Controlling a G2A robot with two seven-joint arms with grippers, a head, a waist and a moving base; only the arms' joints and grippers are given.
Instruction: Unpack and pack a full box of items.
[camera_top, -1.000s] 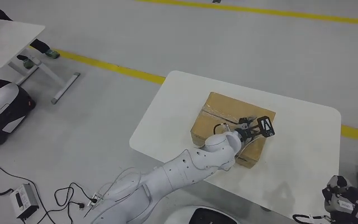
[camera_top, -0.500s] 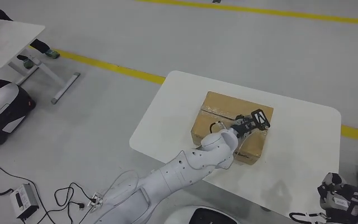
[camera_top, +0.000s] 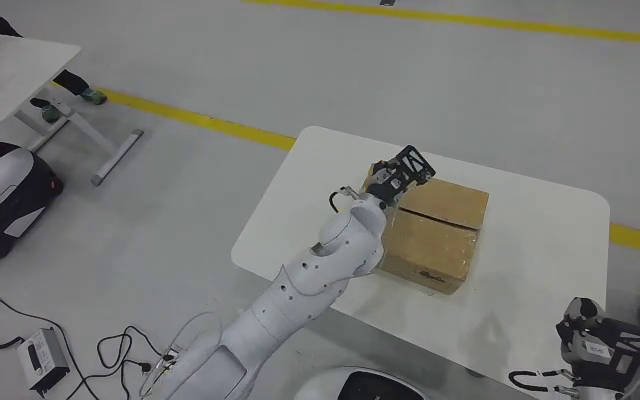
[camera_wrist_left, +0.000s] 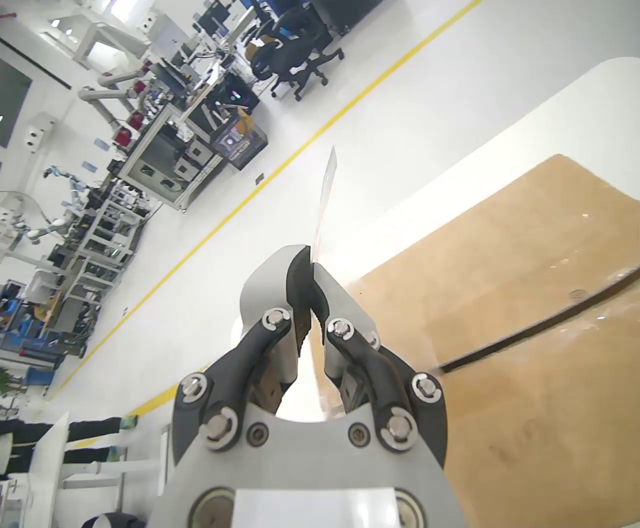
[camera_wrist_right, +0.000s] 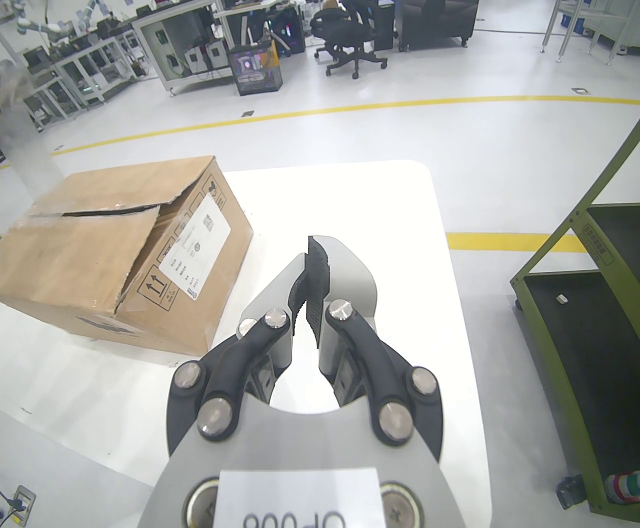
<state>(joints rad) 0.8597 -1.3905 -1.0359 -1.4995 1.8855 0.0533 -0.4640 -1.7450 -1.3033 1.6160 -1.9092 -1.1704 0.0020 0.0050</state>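
Holding right jaws together, empty, by near right edge of table (camera_top: 545, 300), well apart from box (camera_top: 435, 235). Mid-table: box, top seam slit. Clamping clear tape (camera_wrist_left: 325, 195) strip in left jaws above box's far left corner.

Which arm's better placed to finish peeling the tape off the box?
Left. The left gripper is at the top edge of the box, jaws shut on the clear tape strip. The right gripper sits shut and empty by the near edge of the table, apart from the box.
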